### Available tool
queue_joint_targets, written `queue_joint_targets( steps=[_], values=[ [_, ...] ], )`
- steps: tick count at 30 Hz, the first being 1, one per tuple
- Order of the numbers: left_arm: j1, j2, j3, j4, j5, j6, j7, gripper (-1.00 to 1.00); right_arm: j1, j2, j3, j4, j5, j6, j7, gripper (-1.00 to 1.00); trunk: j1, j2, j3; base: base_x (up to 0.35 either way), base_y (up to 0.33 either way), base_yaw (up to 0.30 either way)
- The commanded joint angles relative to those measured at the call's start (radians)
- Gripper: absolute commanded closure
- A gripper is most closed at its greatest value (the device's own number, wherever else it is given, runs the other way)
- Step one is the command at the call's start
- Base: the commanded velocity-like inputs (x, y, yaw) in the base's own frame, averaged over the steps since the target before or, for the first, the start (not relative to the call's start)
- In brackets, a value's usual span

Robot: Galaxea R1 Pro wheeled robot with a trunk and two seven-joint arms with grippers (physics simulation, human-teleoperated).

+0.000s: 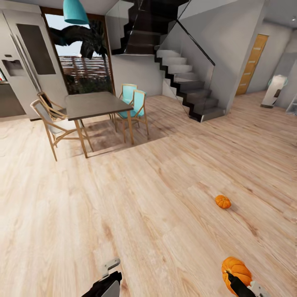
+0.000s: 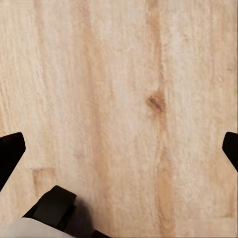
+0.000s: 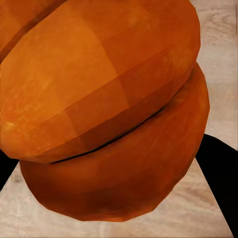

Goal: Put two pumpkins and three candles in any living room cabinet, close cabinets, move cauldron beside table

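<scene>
A pale wood floor (image 1: 136,198) spreads across the whole scene. At the back, just right of centre, a dark staircase (image 1: 181,78) with a glass side climbs to the left, and at the far left stands a grey refrigerator (image 1: 29,57). In front of it is a dark dining table (image 1: 97,105) ringed by chairs, two of them teal (image 1: 134,103), under a teal hanging lamp (image 1: 75,11). One pumpkin (image 1: 223,201) lies alone on the floor at right, well apart from everything else. Nearer, at the bottom right, the second pumpkin (image 1: 236,270) sits in the right hand (image 1: 241,284), whose dark fingers (image 3: 218,168) close on both its sides; the right wrist view shows its ribbed orange skin (image 3: 104,104) close up. The left hand (image 1: 110,268) hangs at the near left over bare boards, its fingertips (image 2: 10,151) spread wide apart with nothing between them.
</scene>
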Motion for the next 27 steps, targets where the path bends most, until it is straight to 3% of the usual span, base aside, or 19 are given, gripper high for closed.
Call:
queue_joint_targets(
  steps=[1,19,27],
  values=[
    [0.000,0.001,-0.008,-0.001,0.006,0.001,0.007,-1.00,-0.001,0.000,-0.001,0.001,-0.010,-0.005,0.004,1.00,0.001,0.000,-0.001,0.350,-0.071,-0.270],
    [0.000,0.001,-0.008,-0.001,0.006,0.001,0.007,-1.00,-0.001,-0.001,-0.002,0.008,-0.010,-0.003,0.004,1.00,0.001,0.000,-0.001,0.350,-0.124,-0.274],
    [0.000,0.001,-0.008,-0.001,0.006,0.001,0.007,-1.00,-0.001,-0.002,-0.001,0.009,-0.010,-0.004,0.004,1.00,0.001,0.000,-0.001,0.350,-0.024,-0.278]
  ],
)
